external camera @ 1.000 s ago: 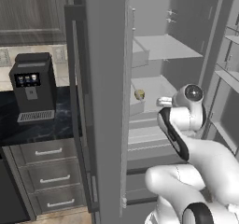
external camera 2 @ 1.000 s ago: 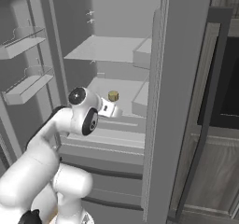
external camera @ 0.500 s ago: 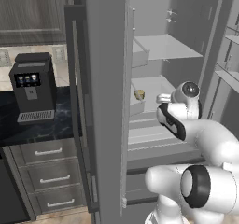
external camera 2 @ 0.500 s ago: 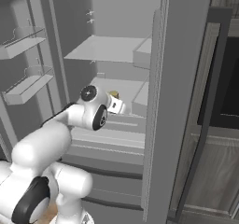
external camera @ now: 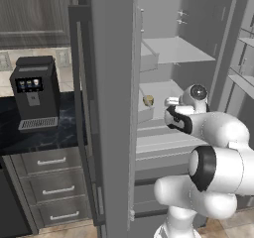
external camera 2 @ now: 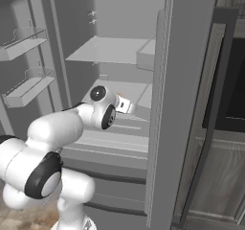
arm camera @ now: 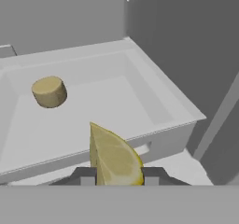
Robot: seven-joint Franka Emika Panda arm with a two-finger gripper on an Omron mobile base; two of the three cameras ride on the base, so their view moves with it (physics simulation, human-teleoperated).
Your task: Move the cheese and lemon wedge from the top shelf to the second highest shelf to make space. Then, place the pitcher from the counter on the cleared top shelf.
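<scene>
The lemon wedge (arm camera: 114, 160), bright yellow, stands point-up, pinched in the pincer (arm camera: 115, 176). The cheese (arm camera: 49, 92), a squat tan cylinder, rests on the second highest shelf (arm camera: 112, 106).

Arm moved up and further in since a second ago — gripper (arm camera: 115, 177) with the lemon wedge (arm camera: 113, 156) now slightly higher, nearer the cheese (external camera: 148, 100) on its shelf.

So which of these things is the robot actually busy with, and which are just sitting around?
Part of the job:
- bright yellow pointed lemon wedge, clamped in the two-finger gripper
- small round tan cheese, lying on the light grey fridge shelf
- black marble counter

Just sitting around:
- boxy black coffee machine
- grey drawers
</scene>
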